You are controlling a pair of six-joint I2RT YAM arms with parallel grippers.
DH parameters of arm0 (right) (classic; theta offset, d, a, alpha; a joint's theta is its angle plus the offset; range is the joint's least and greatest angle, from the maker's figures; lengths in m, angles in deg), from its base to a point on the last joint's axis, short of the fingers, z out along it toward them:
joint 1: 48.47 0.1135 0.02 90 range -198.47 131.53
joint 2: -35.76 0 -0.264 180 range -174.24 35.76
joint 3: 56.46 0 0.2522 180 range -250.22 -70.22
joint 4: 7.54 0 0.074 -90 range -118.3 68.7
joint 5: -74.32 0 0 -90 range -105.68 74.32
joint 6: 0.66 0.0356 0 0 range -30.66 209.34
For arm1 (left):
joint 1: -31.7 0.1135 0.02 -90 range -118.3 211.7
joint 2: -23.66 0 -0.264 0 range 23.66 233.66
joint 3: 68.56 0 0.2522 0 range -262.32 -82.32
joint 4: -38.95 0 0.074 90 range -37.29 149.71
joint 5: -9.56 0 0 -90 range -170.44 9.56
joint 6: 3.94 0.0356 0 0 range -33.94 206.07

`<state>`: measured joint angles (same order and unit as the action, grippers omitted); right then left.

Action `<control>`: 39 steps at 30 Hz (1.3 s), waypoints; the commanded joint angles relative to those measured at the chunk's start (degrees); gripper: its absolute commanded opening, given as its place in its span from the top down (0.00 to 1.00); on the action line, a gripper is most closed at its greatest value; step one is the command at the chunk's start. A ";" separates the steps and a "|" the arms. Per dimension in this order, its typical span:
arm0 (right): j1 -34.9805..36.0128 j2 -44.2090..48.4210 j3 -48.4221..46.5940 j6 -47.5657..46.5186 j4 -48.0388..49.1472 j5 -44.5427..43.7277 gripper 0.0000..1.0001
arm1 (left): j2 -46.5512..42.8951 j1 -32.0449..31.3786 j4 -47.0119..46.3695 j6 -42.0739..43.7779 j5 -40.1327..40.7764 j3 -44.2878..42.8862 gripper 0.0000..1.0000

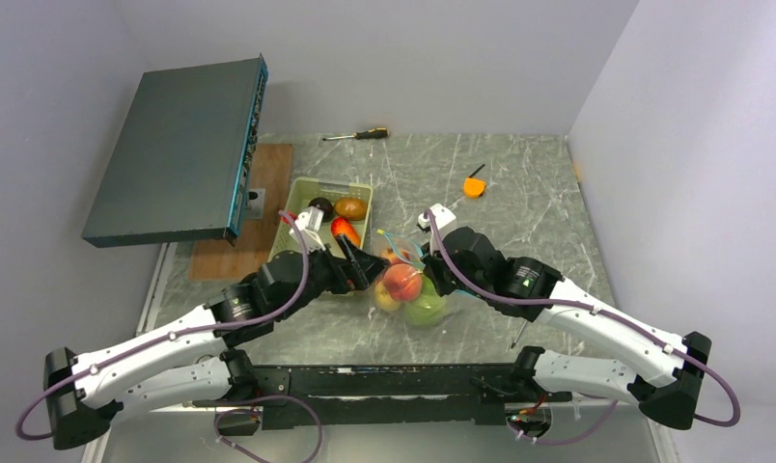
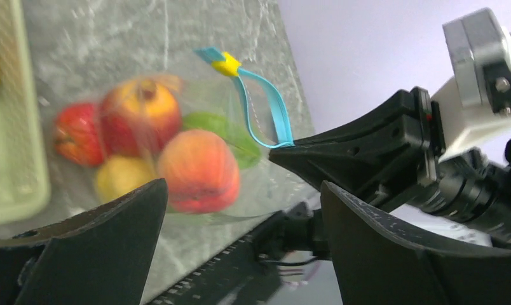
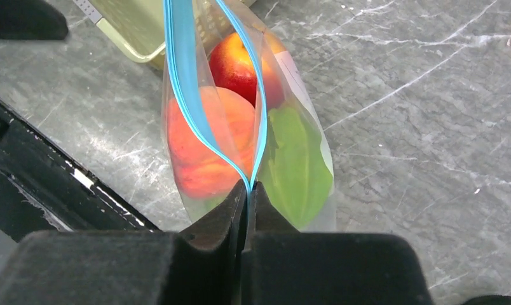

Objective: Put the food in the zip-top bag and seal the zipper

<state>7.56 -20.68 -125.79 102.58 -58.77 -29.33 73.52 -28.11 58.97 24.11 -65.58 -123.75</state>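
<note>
Setting: robotics lab test cell. Evidence: plain pale-grey partition walls (image 1: 413, 58) enclosing a grey marble-patterned worktop (image 1: 519, 193); dark flat metal electronics box (image 1: 177, 149); orange-and-black-handled screwdriver (image 1: 357, 135).

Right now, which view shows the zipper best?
Right wrist: the zipper fills it, both teal tracks gaping above the right fingers pinching its end. Left wrist shows a small loop; top external, barely a sliver.

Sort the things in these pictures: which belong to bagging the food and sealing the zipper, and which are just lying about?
Belonging to the job: zip-top bag; zipper, pinched by the right gripper; food in the bag, with more in the tray.

Lying about: screwdriver; small orange tool; dark flat box; wooden board.
</note>
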 commanded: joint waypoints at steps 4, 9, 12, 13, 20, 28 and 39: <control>0.02 2.09 -0.01 -1.34 3.86 0.05 1.00 | -4.55 6.80 -4.84 37.11 -8.29 4.51 0.03; -0.04 2.93 0.30 -1.72 4.80 3.10 1.00 | -3.06 16.40 -11.73 47.05 -25.69 9.56 0.02; -0.04 2.81 0.38 -2.06 4.65 3.88 1.00 | -3.29 17.71 -20.38 51.81 -29.27 12.75 0.03; 0.00 2.65 0.33 -2.21 4.56 4.35 1.00 | -3.59 18.07 -23.96 52.86 -30.44 14.16 0.03; -0.07 2.54 0.23 -2.71 4.92 7.01 1.00 | 2.45 22.17 -21.42 65.70 -49.14 7.87 0.03; -0.09 2.71 -0.45 -3.51 4.25 6.97 1.00 | 7.77 28.05 -24.39 69.52 -62.12 6.18 0.08; -0.05 1.90 -0.48 -3.05 4.96 7.67 1.00 | 17.97 32.81 -21.65 70.65 -77.14 -0.63 0.47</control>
<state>7.54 -19.13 -124.94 99.82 -57.61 -22.58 91.16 2.88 42.91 95.85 -135.20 -125.74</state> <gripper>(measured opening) 0.010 0.571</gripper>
